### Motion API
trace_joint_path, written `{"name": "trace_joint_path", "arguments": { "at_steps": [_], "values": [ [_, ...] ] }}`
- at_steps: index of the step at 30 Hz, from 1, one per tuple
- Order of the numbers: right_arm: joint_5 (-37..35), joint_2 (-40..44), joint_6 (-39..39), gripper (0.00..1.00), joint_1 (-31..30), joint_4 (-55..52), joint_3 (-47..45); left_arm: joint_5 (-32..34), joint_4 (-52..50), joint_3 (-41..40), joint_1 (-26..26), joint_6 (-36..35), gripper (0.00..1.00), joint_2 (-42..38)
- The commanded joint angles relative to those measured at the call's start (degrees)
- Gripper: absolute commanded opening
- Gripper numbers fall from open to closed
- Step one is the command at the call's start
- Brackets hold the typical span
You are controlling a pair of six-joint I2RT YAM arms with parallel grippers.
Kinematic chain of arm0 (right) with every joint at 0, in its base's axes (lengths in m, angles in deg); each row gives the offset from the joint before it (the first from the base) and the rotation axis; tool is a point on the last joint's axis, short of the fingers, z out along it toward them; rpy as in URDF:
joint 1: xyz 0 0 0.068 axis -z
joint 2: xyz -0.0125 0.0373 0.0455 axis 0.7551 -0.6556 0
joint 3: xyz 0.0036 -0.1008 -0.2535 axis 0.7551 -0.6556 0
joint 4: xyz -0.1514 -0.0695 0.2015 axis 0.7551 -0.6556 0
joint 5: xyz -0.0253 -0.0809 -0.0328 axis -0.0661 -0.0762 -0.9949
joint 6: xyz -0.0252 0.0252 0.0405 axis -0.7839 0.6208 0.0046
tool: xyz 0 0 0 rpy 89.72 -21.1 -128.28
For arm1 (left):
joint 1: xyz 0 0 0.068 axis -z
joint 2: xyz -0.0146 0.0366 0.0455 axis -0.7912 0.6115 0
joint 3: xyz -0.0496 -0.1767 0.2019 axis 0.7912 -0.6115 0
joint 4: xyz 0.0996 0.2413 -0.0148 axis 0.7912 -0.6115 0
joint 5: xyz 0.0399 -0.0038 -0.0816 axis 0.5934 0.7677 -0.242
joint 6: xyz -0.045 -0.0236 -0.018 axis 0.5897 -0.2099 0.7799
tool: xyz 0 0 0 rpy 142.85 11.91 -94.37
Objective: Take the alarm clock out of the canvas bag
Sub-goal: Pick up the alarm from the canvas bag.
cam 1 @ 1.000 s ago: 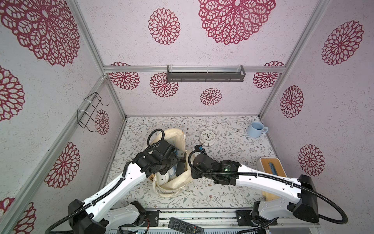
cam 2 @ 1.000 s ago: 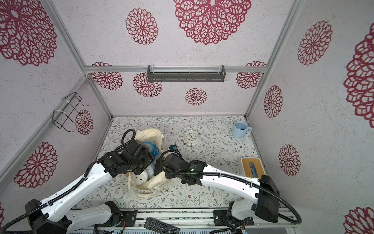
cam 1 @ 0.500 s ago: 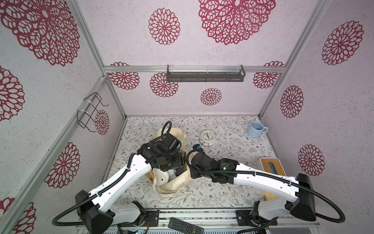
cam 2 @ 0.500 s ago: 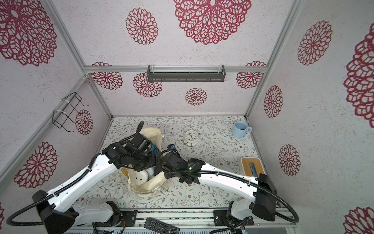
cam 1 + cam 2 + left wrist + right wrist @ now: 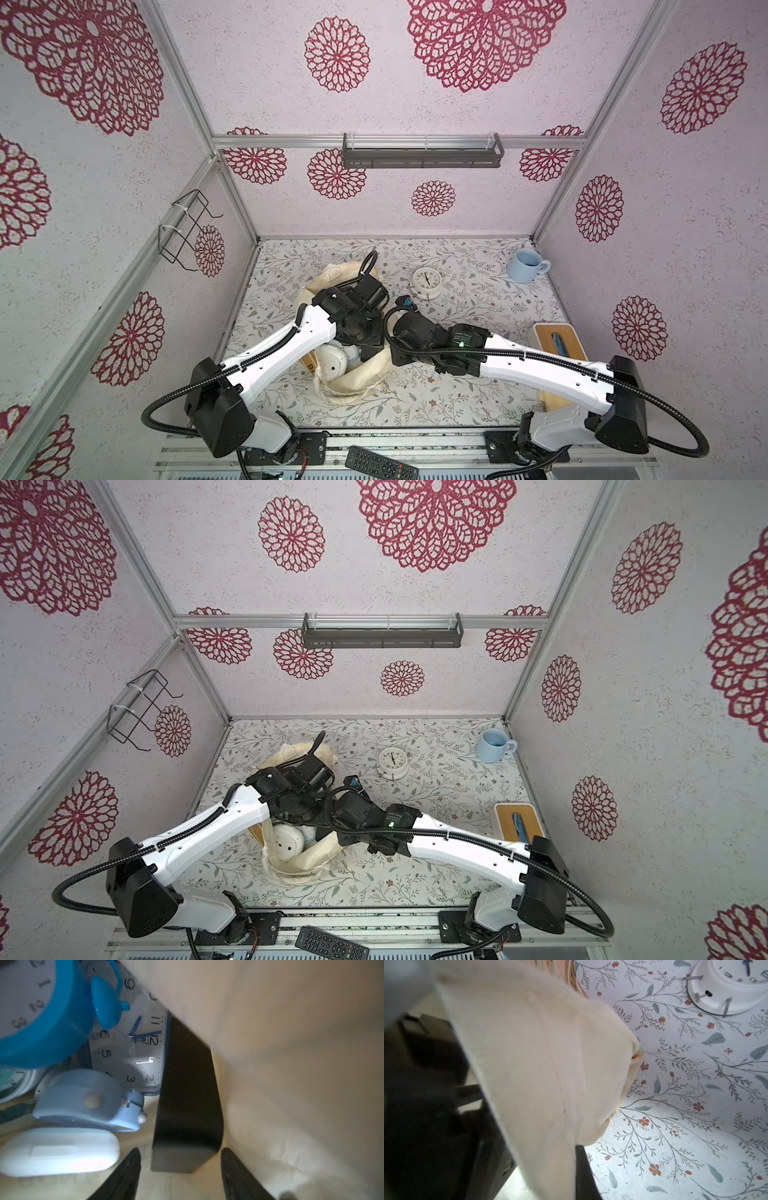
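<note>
The cream canvas bag (image 5: pixel 357 384) (image 5: pixel 309 862) lies open on the floral table, and its fabric fills part of the right wrist view (image 5: pixel 539 1064). My right gripper (image 5: pixel 571 1169) is shut on the bag's rim and holds it up. My left gripper (image 5: pixel 180 1167) is inside the bag, open, with its fingers (image 5: pixel 124 1178) either side of the near end of a black block-shaped clock (image 5: pixel 187 1105) but not touching it. Several alarm clocks lie beside it: a bright blue one (image 5: pixel 41 1022), a square-faced one (image 5: pixel 128 1049) and a pale blue one (image 5: pixel 83 1101). A white round clock (image 5: pixel 332 361) shows in the bag's mouth.
A white clock (image 5: pixel 426 282) (image 5: pixel 733 987) stands on the table to the right of the bag. A blue mug (image 5: pixel 525 266) is at the back right and a wood-topped box (image 5: pixel 557 340) at the right edge. A remote (image 5: pixel 382 461) lies on the front rail. A wire rack (image 5: pixel 187 232) hangs on the left wall.
My left arm has swung to the right and dipped its gripper deeper into the bag, with the jaws narrowing a little. The right gripper has kept its hold on the bag's rim.
</note>
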Motion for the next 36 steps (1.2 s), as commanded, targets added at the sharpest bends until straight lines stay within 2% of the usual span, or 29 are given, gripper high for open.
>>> {"name": "trace_joint_path", "arguments": {
  "at_steps": [1,9,13,18,25,26,27,32,34,36],
  "values": [
    [1.21,-1.76,-1.19,0.0,0.4,-5.37,-0.08,2.91,2.96,0.61,0.16,-4.2,0.58,2.04],
    [1.17,-2.11,-1.31,0.0,0.49,-5.27,0.33,5.1,4.23,0.58,0.21,-5.08,0.38,4.22],
    [0.93,-2.33,-1.54,0.0,0.49,-5.76,0.96,7.6,2.33,1.23,0.22,-4.63,0.29,2.71],
    [0.51,-2.37,-1.19,0.0,0.91,-6.64,2.73,12.11,-4.71,4.98,0.22,-5.06,0.28,-2.88],
    [0.6,-3.15,-1.97,0.02,2.22,-6.6,5.56,14.9,-14.92,11.89,-0.49,-4.1,0.28,-10.01],
    [0.79,-3.34,-2.2,0.04,2.4,-6.69,5.81,15.1,-15.8,12.58,-0.63,-3.95,0.28,-10.49],
    [1.04,-3.43,-2.4,0.1,2.59,-6.77,6.16,15.52,-16.9,13.6,-0.81,-3.62,0.28,-10.93],
    [1.68,-2.03,-4.6,0.45,4.0,-7.46,8.26,18.07,-20.39,19.96,-2.14,-2.17,0.29,-12.64],
    [5.53,-0.54,-6.69,0.57,6.08,-6.59,8.28,16.62,-20.26,24.85,-3.37,-2.18,0.29,-12.51],
    [9.55,1.56,-9.05,0.65,7.93,-5.29,8.73,15.05,-20.45,30.72,-4.06,-2.83,0.29,-11.65]
  ]
}}
